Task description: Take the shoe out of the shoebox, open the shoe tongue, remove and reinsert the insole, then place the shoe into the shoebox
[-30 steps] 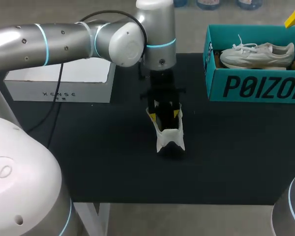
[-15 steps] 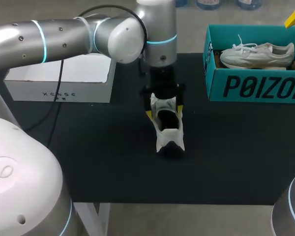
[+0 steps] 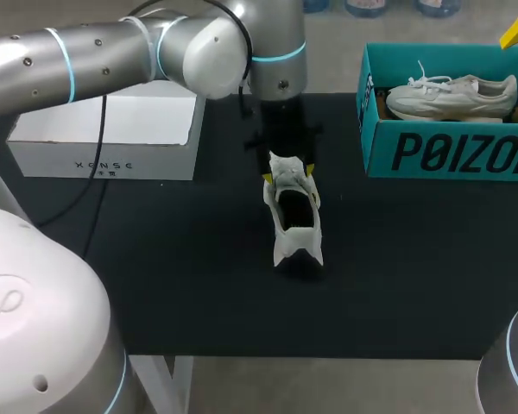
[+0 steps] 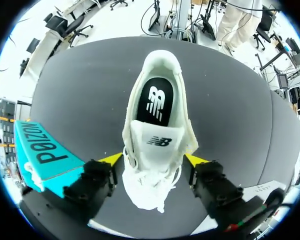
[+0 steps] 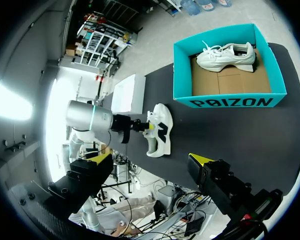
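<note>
The shoe [image 3: 293, 220] sits on the table [image 3: 190, 285], out of the shoebox [image 3: 449, 155], insole [image 4: 157, 100] inside, the left gripper [image 4: 154, 159] spread wide around its front, the right gripper [image 5: 151, 157] spread wide holding nothing, and it must go back in

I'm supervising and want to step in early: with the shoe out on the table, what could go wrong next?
1. The shoe stands loose on the table, with only the left gripper at its laces; tugging the insole might drag or tip it.
2. The tongue, once opened, could flop back over the insole.
3. A second shoe already lies in the box, so returning this one may bump it.
</note>
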You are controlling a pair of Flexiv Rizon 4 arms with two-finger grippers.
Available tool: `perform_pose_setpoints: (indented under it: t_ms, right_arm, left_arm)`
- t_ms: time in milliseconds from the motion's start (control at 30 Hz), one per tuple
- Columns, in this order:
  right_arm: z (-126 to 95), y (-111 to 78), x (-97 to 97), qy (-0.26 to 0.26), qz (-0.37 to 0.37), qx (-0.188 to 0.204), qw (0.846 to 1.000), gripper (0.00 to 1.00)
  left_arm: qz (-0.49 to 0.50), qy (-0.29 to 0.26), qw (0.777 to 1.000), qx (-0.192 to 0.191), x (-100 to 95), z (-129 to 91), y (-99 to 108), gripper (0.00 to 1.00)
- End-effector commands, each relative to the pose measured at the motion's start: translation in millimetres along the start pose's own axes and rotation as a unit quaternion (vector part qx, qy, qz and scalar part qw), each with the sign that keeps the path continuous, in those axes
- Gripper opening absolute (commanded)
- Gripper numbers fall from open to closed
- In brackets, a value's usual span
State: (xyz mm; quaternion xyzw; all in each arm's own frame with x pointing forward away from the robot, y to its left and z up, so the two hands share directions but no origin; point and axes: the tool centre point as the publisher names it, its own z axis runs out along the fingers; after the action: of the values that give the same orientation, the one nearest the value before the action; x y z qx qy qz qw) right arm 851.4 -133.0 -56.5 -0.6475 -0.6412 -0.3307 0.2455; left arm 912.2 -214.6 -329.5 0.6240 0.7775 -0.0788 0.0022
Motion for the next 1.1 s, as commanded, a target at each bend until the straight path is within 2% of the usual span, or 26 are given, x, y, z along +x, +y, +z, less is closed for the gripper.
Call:
perform_pose_setpoints:
  t_ms: [33,133,300,600,967,1033,1100]
  right_arm:
    - [0.2,2.0,0.1,-0.001,0.000,0.002,1.000,1.00]
    - [0.2,2.0,0.1,-0.001,0.000,0.002,1.000,1.00]
    - [0.2,2.0,0.1,-0.001,0.000,0.002,1.000,1.00]
    - [0.2,2.0,0.1,-0.001,0.000,0.002,1.000,1.00]
    - [0.2,2.0,0.1,-0.001,0.000,0.002,1.000,1.00]
    - [0.2,2.0,0.1,-0.001,0.000,0.002,1.000,1.00]
    - [0.2,2.0,0.1,-0.001,0.000,0.002,1.000,1.00]
  left_arm:
    - [-0.003,-0.001,1.000,-0.011,8.2,-12.7,-1.7,0.00]
    - [-0.004,-0.001,1.000,-0.012,9.2,-14.8,-2.9,0.00]
    - [0.000,-0.017,1.000,0.007,4.9,-12.6,-12.9,0.00]
    - [-0.006,-0.010,0.999,0.035,-0.8,8.4,-30.6,0.00]
    - [-0.035,-0.004,0.999,0.030,1.6,27.0,-40.6,0.00]
    - [-0.071,-0.009,0.995,0.064,2.0,18.8,-44.3,0.00]
    - [-0.071,-0.009,0.995,0.064,2.0,18.8,-44.3,0.00]
